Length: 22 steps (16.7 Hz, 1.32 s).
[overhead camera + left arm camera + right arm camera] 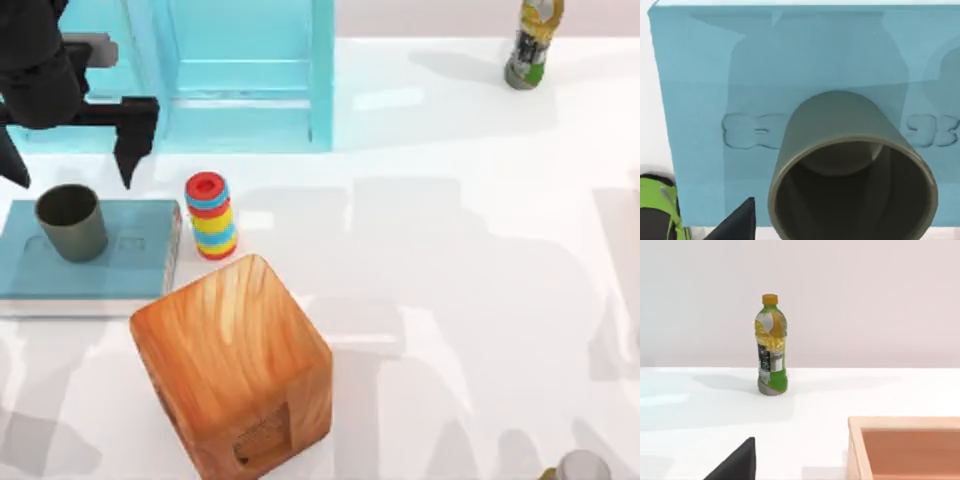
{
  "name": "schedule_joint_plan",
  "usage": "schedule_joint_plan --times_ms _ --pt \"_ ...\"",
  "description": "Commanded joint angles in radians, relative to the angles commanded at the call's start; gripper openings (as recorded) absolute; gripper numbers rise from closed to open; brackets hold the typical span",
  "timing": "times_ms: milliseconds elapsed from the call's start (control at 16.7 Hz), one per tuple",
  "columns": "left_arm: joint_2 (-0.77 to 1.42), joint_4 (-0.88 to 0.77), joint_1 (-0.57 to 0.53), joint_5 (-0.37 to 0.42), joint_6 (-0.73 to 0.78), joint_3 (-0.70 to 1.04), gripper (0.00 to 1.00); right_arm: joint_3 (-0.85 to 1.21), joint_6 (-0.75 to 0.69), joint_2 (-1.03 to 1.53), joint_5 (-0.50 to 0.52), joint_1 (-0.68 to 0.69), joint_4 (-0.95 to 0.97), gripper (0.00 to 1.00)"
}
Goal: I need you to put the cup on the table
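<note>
Cup point(72, 222) stood upright on the blue slab point(120, 265); left gripper point(72, 160) hovered just above it, fingers apart, nothing held. Step looked like approach; next, lower, clamp, carry to bench point(460, 250).

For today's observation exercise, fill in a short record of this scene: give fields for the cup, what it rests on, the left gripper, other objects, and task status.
cup: the cup stands upright, mouth open upward
support: on the light-blue slab at the table's left side, not on the white surface
left gripper: the left gripper hangs open just behind the cup, not touching it
other objects: wooden cube, ring stack, turquoise shelf unit, bottle at far right
task status: cup not yet moved onto the table
</note>
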Motion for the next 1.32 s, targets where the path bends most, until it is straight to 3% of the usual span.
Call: schedule_joint_plan --times_ms 300,660,1320 --pt "-0.003 0.169 -0.023 -0.001 -0.024 -0.175 1.00 0.000 0.000 0.000 0.000 0.000 0.000 1.00" --pt "-0.007 0.194 -0.038 0.000 -0.038 -0.203 1.00 0.000 0.000 0.000 0.000 0.000 0.000 1.00" --pt "-0.007 0.194 -0.038 0.000 -0.038 -0.203 0.17 0.000 0.000 0.000 0.000 0.000 0.000 1.00"
